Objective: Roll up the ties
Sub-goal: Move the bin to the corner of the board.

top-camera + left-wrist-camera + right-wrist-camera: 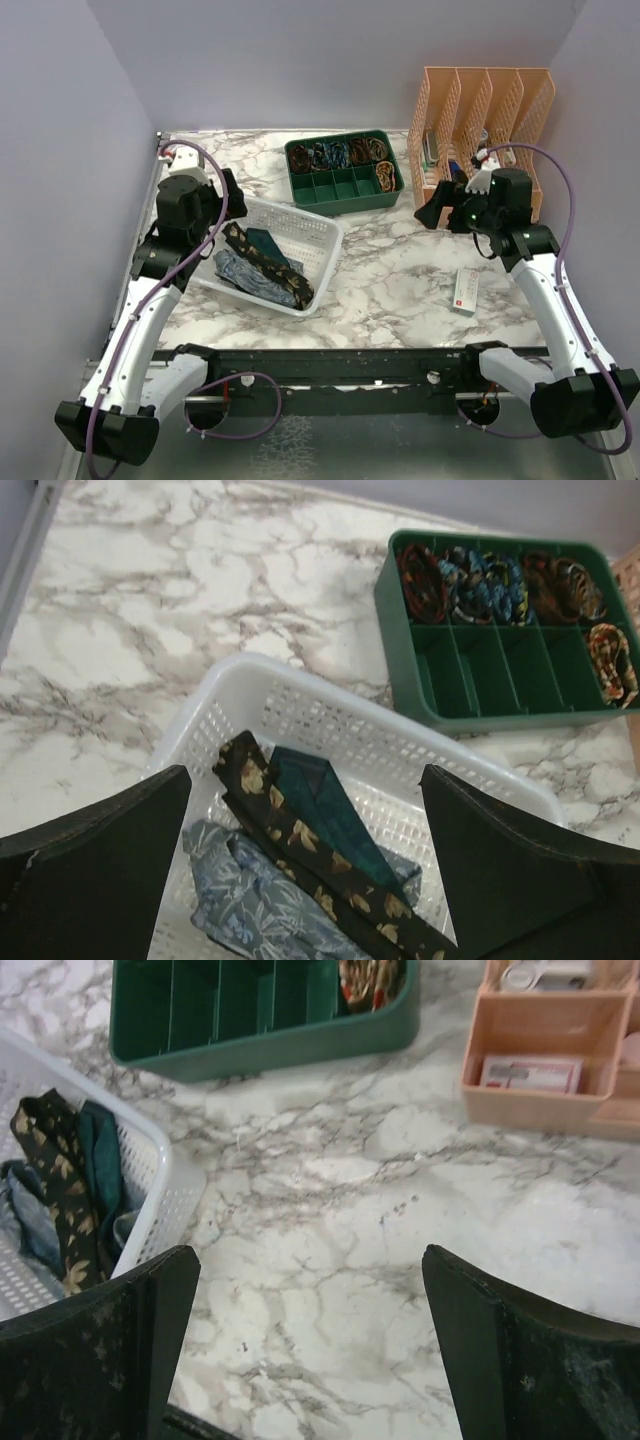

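The left tool (228,192) hangs with its jaws spread wide and nothing between them, over the far-left corner of the basket (318,222). The ties (262,262) lie unrolled in that basket, well below the tool and at about 5 o'clock from it in the top view. The gold tie (300,835) lies uppermost, its long axis running from 10 o'clock to 4 o'clock in the top view, one end well below the tool. The teal tie (320,800) lies alongside it and the grey tie (250,910) partly beneath. At 1 o'clock from the basket stands the tray (330,188), some pockets holding rolls. The right tool (437,212), likewise spread and empty, hovers over bare table (400,1210), well apart from the ties, which lie at 9 o'clock from it beyond the basket wall. The left arm is clearly the nearer. The next move is probably a long descent onto the gold tie, jaws set across its axis.
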Robot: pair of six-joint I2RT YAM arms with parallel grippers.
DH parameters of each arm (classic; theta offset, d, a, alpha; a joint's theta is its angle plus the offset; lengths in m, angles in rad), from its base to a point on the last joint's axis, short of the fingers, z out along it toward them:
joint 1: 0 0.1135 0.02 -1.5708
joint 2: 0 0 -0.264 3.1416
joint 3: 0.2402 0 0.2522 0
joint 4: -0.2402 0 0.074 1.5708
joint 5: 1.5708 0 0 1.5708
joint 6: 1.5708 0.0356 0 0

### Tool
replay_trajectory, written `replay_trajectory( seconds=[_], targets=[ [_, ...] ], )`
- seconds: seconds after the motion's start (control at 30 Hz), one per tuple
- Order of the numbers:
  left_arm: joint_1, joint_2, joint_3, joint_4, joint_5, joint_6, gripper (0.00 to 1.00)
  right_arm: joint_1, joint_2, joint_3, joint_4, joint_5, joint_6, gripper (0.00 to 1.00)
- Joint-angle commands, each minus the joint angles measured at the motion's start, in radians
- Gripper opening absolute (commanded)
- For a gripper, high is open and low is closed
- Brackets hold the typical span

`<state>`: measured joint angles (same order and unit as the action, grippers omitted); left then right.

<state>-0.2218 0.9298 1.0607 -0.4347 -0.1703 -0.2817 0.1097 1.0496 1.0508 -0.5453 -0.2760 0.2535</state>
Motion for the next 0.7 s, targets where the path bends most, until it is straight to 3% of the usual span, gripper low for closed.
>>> replay_trajectory(
  seconds=[0.0,0.17,0.27,0.37,0.67],
  targets=[
    [0.006,-0.043,-0.065,-0.016,-0.058,-0.093,0.99,-0.002,-0.016,-0.073,0.023,-0.17,0.051,1.0],
    [0.006,-0.11,-0.12,-0.103,-0.094,-0.127,0.99,-0.002,-0.024,-0.222,0.089,-0.348,0.086,1.0],
    [0.006,-0.158,-0.157,-0.209,-0.115,-0.288,0.99,-0.001,-0.015,-0.309,0.121,-0.421,0.11,1.0],
    [0.006,-0.185,-0.2,-0.283,-0.019,-0.37,0.99,0.013,-0.006,-0.343,0.136,-0.436,0.109,1.0],
    [0.006,-0.352,-0.294,-0.561,-0.084,-0.667,0.99,0.157,0.11,-0.333,0.205,-0.42,0.127,1.0]
  ],
)
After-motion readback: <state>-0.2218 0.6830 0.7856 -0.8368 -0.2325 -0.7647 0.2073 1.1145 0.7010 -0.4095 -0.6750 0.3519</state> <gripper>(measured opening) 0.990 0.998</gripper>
